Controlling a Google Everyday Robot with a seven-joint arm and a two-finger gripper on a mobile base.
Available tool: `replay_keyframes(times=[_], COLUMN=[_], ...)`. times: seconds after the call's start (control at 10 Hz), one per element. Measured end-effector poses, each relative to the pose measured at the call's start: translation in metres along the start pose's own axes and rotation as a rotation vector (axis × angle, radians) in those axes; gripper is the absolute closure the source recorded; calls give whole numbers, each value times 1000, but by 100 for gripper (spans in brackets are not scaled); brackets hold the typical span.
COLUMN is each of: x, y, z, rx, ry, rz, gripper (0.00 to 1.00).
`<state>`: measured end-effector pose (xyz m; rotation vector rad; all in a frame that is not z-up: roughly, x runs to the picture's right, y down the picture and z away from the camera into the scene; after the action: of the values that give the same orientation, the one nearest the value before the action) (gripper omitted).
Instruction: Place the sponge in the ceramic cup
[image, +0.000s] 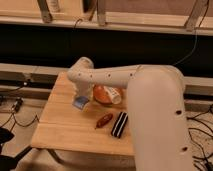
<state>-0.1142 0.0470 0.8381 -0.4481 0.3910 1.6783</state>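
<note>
Now the gripper (81, 98) is raised above the left of the table (60, 127); its fingers are pinched together on the sponge (80, 104).

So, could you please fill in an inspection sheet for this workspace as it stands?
Surface: wooden table, light, bare towards the front left.
Job's things: sponge, light blue, above the table's left middle; ceramic cup, nothing seen, perhaps hidden behind the arm.
Clutter: orange bowl with a small white tube tilted at its right edge; reddish-brown item beside a black-and-white striped block near the front.
Grippers: gripper raised above the table's left middle, shut on the sponge.
Cables: cables on the floor either side of the table.
Surroundings: horizontal rails and a dark panel behind.
</note>
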Motion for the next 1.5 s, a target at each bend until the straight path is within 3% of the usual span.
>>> replay_keyframes(times=[0.3,0.5,0.6,0.8,1.0,1.2,1.5], x=[-19,-31,-38,-47,-52,-57,-58], y=[-12,-2,12,48,83,103,109], z=[-39,-66,-81,-101,-99,-94,-93], rx=[-31,-52,-70,-108,-135,-152,-156], ry=[-71,-122,-154,-207,-229,-233,-236], rz=[38,28,-7,-148,-329,-439,-475], gripper=[100,100,100,100,100,100,100])
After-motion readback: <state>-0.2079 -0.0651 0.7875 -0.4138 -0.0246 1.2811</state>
